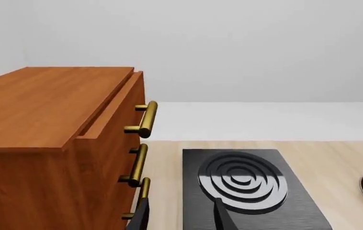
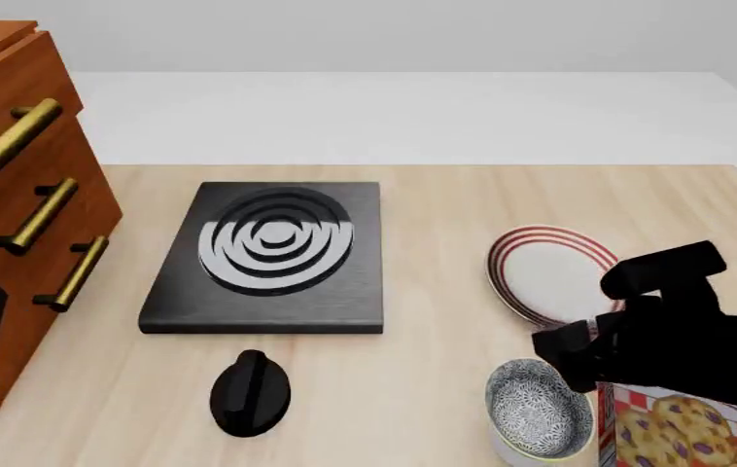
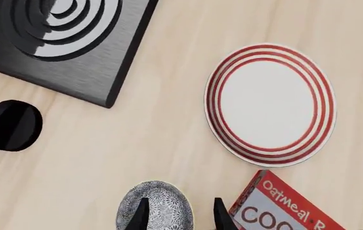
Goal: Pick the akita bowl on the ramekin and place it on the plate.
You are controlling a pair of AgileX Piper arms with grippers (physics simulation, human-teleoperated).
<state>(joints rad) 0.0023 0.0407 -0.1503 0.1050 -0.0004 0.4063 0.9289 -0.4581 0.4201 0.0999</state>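
Speckled black-and-white akita bowl [image 2: 540, 416] is sitting on the plain white ramekin [image 2: 520, 453], near the table's front edge, just beside the red oatmeal cookie box [image 2: 686, 428]. My right gripper [image 3: 177, 213] is hovering over the bowl with its jaws standing narrowly apart, holding nothing. Round white plate with red rings [image 2: 550, 275] is lying empty just beyond the bowl. My left gripper [image 1: 180, 215] is pointing past the wooden drawer cabinet [image 1: 53, 143] toward the black stove burner [image 1: 242, 179], jaws parted, empty.

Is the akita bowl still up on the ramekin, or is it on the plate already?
On the ramekin: the akita bowl sits upright in its white rim, and the plate is bare.
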